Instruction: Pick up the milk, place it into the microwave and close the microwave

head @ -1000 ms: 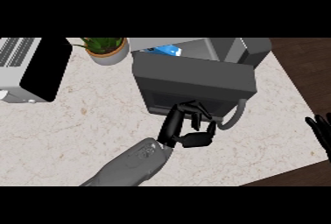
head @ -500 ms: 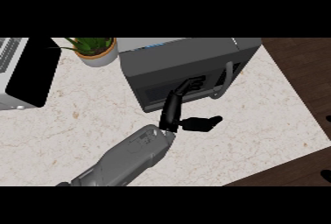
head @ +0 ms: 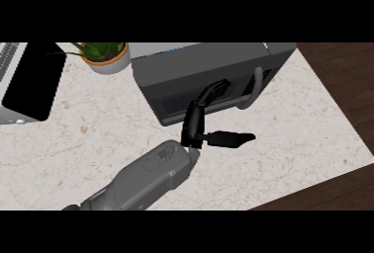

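The dark grey microwave (head: 191,69) stands at the back of the counter with its door swung almost flat against its front. The pale door handle (head: 253,90) is at the door's right side. My left hand (head: 194,122) reaches up from the lower middle. Its straight fingers (head: 211,93) rest on the door face just left of the handle, and the thumb (head: 230,139) sticks out to the right. The hand is open and holds nothing. The milk is almost hidden behind the door. My right hand is out of view.
A potted green plant (head: 108,58) stands left of the microwave. A silver appliance with a black panel (head: 32,81) sits at the far left. The marble counter (head: 292,143) ends at the right and lower right, beyond which lies dark wood floor (head: 343,74).
The door has swung from open to almost shut. My left hand's fingers straightened and moved up onto the door face. The right hand, seen earlier at the right edge, has left the view.
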`<state>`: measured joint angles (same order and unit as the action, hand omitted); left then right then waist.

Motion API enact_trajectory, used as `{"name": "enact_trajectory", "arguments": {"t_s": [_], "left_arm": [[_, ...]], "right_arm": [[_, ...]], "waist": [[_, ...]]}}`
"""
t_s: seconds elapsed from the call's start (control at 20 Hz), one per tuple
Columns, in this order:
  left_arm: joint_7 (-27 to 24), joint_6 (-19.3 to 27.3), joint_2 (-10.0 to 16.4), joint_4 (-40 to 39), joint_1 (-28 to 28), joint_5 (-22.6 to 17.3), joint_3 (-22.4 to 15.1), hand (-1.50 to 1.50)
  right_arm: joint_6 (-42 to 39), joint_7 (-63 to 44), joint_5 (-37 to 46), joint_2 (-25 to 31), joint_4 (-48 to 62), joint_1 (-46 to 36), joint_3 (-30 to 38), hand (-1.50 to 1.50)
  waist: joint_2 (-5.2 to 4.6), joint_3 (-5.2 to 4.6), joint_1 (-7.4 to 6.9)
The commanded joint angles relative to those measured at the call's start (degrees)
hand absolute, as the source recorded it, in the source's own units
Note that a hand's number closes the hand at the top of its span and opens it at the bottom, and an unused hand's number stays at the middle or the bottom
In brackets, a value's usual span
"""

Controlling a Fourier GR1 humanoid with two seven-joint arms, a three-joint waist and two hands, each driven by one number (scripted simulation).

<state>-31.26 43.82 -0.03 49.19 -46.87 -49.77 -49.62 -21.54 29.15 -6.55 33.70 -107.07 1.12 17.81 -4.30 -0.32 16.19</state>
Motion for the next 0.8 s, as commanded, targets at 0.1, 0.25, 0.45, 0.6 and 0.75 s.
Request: {"name": "enact_trajectory", "arguments": {"t_s": [0.1,0.25,0.45,0.6,0.75], "left_arm": [[-1.53,1.71,0.03,-3.43,-3.46,-3.65,3.29,-1.5],[-2.1,1.0,0.03,-4.27,-4.5,-4.41,2.98,-1.5],[-3.29,1.21,0.03,-4.31,-4.87,-5.98,2.48,-1.5],[-4.3,0.66,0.03,-4.85,-4.8,-6.94,2.29,-1.5],[-4.96,0.3,0.03,-3.74,-4.97,-7.22,1.47,-1.5]], "right_arm": [[0.51,-0.22,1.02,0.91,0.92,-1.6,0.41,1.5],[0.75,-0.47,1.36,1.33,1.14,-3.29,0.09,1.5],[0.88,-1.18,1.36,1.97,1.77,-5.05,0.13,1.5],[0.86,-1.08,1.21,2.15,2.93,-5.38,0.61,1.5],[-2.45,-2.54,-9.43,-5.42,6.34,-5.35,-3.94,-1.5]], "waist": [[-0.64,0.1,0.52],[-1.16,0.08,0.15],[-1.12,0.05,0.19],[-1.17,0.15,0.6],[-2.0,0.55,-1.02]]}}
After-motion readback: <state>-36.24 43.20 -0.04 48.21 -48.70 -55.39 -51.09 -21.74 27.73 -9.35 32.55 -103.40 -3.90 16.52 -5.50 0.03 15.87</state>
